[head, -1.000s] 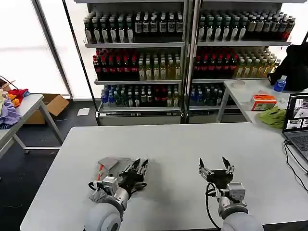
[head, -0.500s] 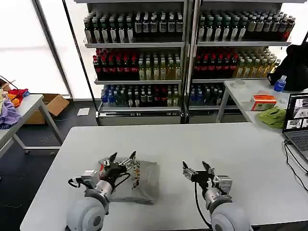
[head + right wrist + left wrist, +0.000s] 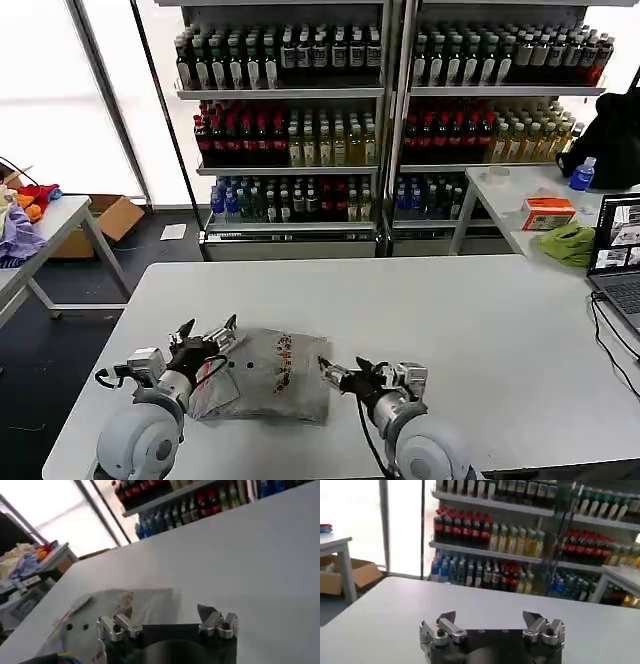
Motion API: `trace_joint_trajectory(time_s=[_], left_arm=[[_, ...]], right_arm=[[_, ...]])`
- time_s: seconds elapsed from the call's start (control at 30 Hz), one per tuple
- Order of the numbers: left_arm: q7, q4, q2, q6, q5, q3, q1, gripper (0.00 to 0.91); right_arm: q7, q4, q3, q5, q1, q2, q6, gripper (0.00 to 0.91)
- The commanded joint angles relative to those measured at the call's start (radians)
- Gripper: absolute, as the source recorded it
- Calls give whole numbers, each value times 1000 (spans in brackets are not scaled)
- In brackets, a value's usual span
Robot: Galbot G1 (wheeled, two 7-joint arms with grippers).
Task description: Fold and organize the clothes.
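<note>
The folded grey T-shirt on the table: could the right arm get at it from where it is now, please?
Probably yes. The right end effector is open, low over the table right beside the T-shirt, at its nearest edge, and nothing lies between them. The left end effector sits at the opposite side.

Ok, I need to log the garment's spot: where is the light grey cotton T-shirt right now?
In the head view, the folded light grey cotton T-shirt lies on the white table's left half, between the open left gripper and open right gripper.
</note>
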Motion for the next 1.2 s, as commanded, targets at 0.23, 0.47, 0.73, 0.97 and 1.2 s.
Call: trace_joint_trajectory(time_s=[0.23, 0.47, 0.73, 0.97, 1.2], left_arm=[[-11, -4, 20, 15, -8, -60, 37, 907], [-14, -10, 9, 15, -7, -57, 42, 907], [-15, -11, 5, 15, -7, -59, 53, 907], [-15, -9, -4, 15, -7, -59, 57, 907], [-13, -8, -11, 15, -7, -58, 59, 907]], right_arm=[[118, -44, -195, 165, 96, -31, -1, 887], [127, -41, -202, 163, 81, -39, 0, 524], [154, -83, -169, 134, 85, -19, 5, 0], [150, -94, -111, 135, 100, -15, 4, 0], [138, -115, -76, 108, 85, -13, 5, 0]])
